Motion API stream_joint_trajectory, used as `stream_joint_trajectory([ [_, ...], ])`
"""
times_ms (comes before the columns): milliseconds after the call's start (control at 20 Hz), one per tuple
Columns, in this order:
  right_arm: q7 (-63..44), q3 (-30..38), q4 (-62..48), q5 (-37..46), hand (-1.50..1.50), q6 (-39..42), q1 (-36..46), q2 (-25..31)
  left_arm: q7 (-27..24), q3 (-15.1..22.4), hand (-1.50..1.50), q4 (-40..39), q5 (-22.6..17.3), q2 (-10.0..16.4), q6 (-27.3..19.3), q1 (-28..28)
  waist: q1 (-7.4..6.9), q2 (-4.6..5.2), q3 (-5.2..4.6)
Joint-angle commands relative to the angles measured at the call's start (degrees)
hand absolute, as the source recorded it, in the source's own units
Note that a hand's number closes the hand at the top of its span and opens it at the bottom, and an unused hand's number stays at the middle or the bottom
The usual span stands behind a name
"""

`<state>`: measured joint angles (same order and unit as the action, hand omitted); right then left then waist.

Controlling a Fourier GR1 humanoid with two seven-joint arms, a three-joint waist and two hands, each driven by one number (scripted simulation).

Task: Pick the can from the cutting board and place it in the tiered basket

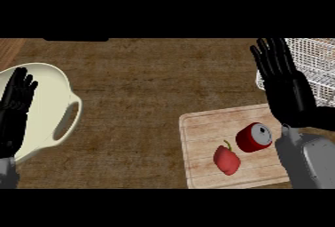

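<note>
Since the red can [254,137] stands untouched on the wooden cutting board [203,133], the step in hand is the reach and grasp, and the right hand [291,95] is the one for it. That hand is open, fingers straight and pointing away from the robot, holding nothing. It sits beyond the board's far right corner, beside the wire tiered basket [314,66], while its forearm runs just to the right of the can.

The can appears to stand upright, its silver top turned upward, so it could tip when touched. A good grasp calls for drawing the hand back over the can, then lowering it with the thumb on one side and the fingers on the other, across the round body rather than the ends.

The red pepper [227,159] lies just beside the can, to its lower left; an approach from the right would spare it a knock. The left hand [14,111] rests open, fingers up, over the cream handled bowl [49,84] at the left of the bench [144,80], well apart.
</note>
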<state>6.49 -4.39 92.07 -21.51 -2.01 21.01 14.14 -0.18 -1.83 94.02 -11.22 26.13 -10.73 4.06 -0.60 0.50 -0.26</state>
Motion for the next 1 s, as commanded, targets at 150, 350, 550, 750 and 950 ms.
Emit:
stream_joint_trajectory([
  [150, -0.8, 7.3, -0.8, -0.7, 1.5, 9.6, 2.2, 13.1, 0.4, 5.6, 0.0, -6.4, 4.5, -6.7, -3.0, -6.9, 0.89, -0.37, 0.25],
  [350, -6.5, 15.8, -11.4, 8.9, -1.5, -5.7, -2.1, 18.4, 3.3, 7.4, 0.0, -8.8, 3.4, -9.2, -3.5, -9.7, 3.62, 0.71, 0.08],
  [550, -3.6, 20.7, -12.8, -0.1, -1.5, -5.0, -3.6, 12.7, 0.0, 12.9, 0.0, -11.9, 8.4, -14.8, -6.7, -11.4, 1.41, -0.33, 0.28],
  [750, -3.4, 21.3, -6.5, -4.4, -1.5, 5.6, -9.4, 16.0, 0.7, 10.0, 0.0, -12.3, 6.6, -12.8, -3.9, -10.3, 1.23, -0.57, 0.25],
  [950, -12.0, 16.5, -3.5, -0.4, -1.5, 12.3, -12.9, 25.2, 3.1, 12.1, 0.0, -8.4, 8.4, -14.4, -6.3, -12.0, 1.31, -0.73, 0.2],
])
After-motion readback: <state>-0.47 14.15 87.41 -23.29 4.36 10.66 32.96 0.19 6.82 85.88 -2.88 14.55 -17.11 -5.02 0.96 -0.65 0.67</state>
